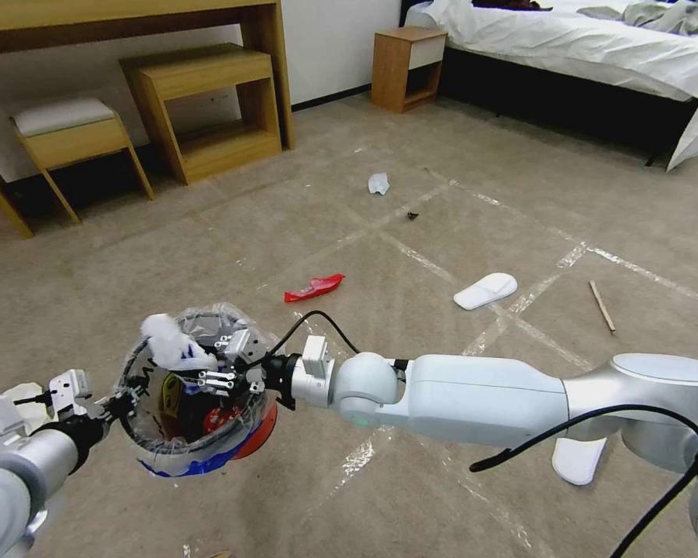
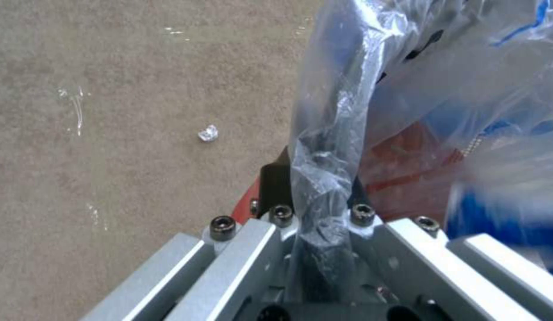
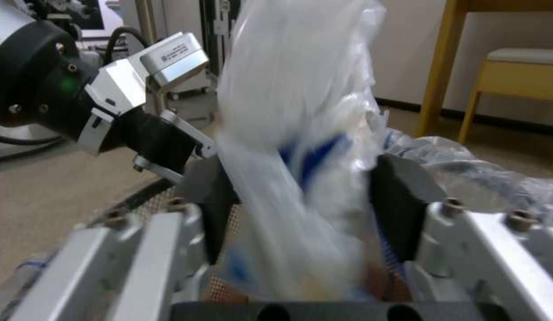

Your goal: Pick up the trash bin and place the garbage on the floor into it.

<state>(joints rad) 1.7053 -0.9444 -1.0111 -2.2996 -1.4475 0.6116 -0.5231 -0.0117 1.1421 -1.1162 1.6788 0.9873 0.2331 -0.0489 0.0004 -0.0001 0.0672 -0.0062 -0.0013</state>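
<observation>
My left gripper [image 1: 120,403]: metal fingers pinched shut on the rim of the trash bin [image 1: 202,442], crinkly clear liner caught between them; bin held off the floor, tilted, mouth toward my head camera.

My right gripper [image 1: 225,364]: reaching across over the bin's mouth, black pads apart with a soft white wad [image 1: 171,341] of plastic-and-tissue stuff with blue marks between them; I cannot tell whether the pads grip it.

Trash bin: small, round, red and blue outside, dark inside with yellow print, something red lying within.

Floor: beige short-pile carpet [image 1: 209,240] crossed by shiny clear tape lines [image 1: 419,260].

On it, well apart:
- red crumpled wrapper [image 1: 314,287]
- white tissue wad [image 1: 378,184]
- flat white slipper [image 1: 485,291]
- second slipper [image 1: 578,459], near my right arm
- thin wooden stick [image 1: 602,305]
- small dark scrap [image 1: 412,215]

Room: wooden desk [image 1: 124,23], stool [image 1: 74,136] with pale cushion, low shelf unit [image 1: 205,108], nightstand [image 1: 407,66], bed [image 1: 589,46] in rumpled white linen.
</observation>
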